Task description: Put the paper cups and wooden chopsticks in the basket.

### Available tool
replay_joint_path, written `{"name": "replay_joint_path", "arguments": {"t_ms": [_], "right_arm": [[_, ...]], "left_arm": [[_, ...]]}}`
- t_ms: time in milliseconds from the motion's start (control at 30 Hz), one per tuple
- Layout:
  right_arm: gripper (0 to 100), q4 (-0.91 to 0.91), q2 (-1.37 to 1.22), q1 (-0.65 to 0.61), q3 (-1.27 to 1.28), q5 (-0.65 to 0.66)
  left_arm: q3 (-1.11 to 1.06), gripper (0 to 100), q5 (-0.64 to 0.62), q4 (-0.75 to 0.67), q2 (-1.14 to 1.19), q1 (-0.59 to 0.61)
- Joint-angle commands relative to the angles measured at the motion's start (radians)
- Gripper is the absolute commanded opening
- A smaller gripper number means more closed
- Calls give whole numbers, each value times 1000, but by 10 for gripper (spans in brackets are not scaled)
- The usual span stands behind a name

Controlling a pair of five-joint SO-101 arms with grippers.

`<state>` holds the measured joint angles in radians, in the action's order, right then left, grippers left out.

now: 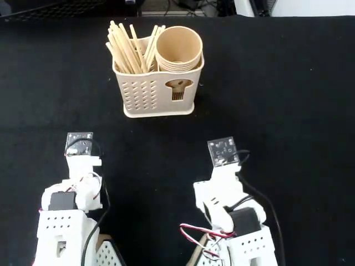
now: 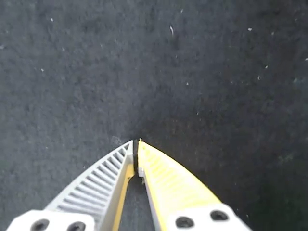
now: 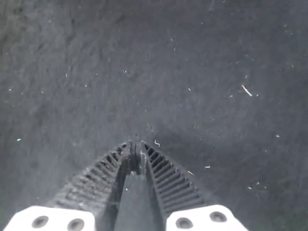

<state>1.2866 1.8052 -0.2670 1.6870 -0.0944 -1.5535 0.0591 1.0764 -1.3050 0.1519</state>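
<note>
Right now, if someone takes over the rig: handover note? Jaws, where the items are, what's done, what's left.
On the left gripper the jaws are shut and empty, over bare black cloth.
On the right gripper the jaws are shut and empty, also over cloth.
Both arms sit at the near edge of the table, apart from the basket.
The wooden chopsticks stand in the basket's left side, and the stacked paper cups in its right side.
Done: cups and chopsticks are in the basket, as far as the high view shows.
Left: nothing apparent.
</note>
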Motion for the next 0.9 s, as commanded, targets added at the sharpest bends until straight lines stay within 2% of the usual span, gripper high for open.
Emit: {"name": "replay_joint_path", "arguments": {"t_ms": [0, 700, 867], "right_arm": [[14, 6, 71, -11, -2, -8], [14, 11, 77, -2, -2, -8], [14, 11, 77, 124, -2, -8]], "left_arm": [[-39, 31, -8, -17, -12, -5], [-51, 32, -3, -35, -12, -5], [-53, 32, -3, -35, -12, -7]]}}
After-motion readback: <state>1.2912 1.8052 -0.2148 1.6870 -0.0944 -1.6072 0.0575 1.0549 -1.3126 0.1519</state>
